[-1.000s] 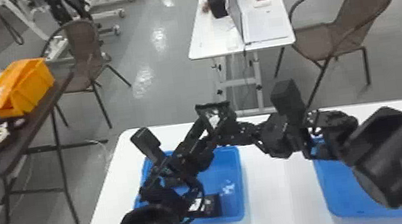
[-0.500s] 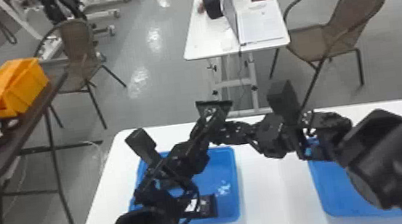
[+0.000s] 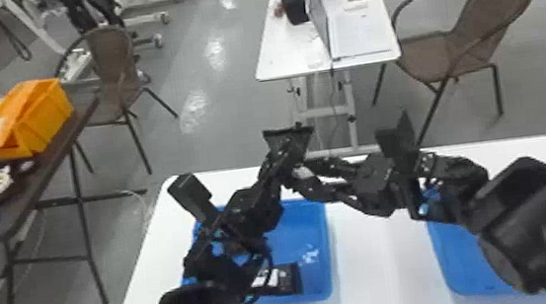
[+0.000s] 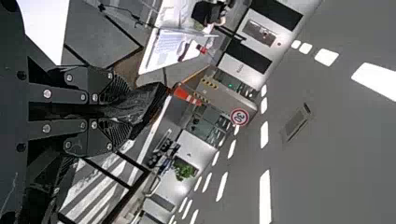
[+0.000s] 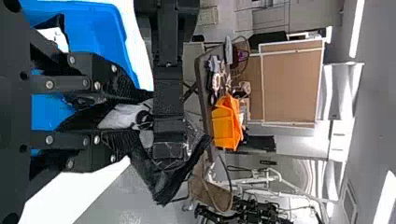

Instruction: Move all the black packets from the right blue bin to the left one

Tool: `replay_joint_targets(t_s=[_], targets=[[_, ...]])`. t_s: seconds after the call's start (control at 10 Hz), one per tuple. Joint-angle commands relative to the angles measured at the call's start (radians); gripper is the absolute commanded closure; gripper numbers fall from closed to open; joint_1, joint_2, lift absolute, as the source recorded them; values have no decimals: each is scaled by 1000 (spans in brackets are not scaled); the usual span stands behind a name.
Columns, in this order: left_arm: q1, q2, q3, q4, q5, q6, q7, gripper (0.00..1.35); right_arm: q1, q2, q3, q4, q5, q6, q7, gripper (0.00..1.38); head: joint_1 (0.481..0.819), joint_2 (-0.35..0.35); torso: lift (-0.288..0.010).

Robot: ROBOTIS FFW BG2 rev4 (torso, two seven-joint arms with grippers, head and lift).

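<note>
My left gripper [image 3: 279,173] and my right gripper [image 3: 312,179] meet above the far edge of the left blue bin [image 3: 323,252], at a black packet [image 3: 288,137] with a white patch. In the left wrist view, my left gripper [image 4: 119,106] is shut on the crinkled black packet [image 4: 149,100]. Seen from the right wrist, my right gripper [image 5: 123,116] is opening on the same packet [image 5: 180,172], with the left gripper's fingers [image 5: 168,100] across it. Another black packet [image 3: 288,279] with white labels lies in the left bin. The right blue bin [image 3: 470,264] is partly hidden by the right arm.
Both bins stand on a white table [image 3: 380,260], with bare tabletop between them. A dark side table [image 3: 36,178] with an orange bin [image 3: 44,117] stands to the left. Beyond are a white desk [image 3: 275,59] and two brown chairs.
The head view has shifted slightly. The held packet's black upper end sits a little higher, and the right wrist appears slightly turned. Both grippers stay close together at the packet.
</note>
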Motion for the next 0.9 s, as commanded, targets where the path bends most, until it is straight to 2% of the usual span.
replay_joint_targets(t_s=[0.0, 0.2, 0.4, 0.7, 0.8], targets=[[8, -2, 25, 17, -5, -66, 10, 1227, 54, 22, -75, -6, 23, -25, 13, -2, 695, 202, 0], [18, -2, 82, 48, -75, -161, 30, 1227, 159, 62, -239, -50, 50, -25, 17, 13, 695, 221, 0], [42, -2, 140, 68, -154, -207, 71, 1227, 255, 108, -403, -133, 137, 4, 16, 28, 695, 225, 0], [80, -2, 203, 136, -356, -273, 97, 1225, 374, 157, -547, -208, 178, 33, 1, 71, 695, 216, 0], [87, -2, 189, 180, -324, -286, 96, 1072, 383, 159, -566, -211, 177, 21, -1, 81, 695, 214, 0]])
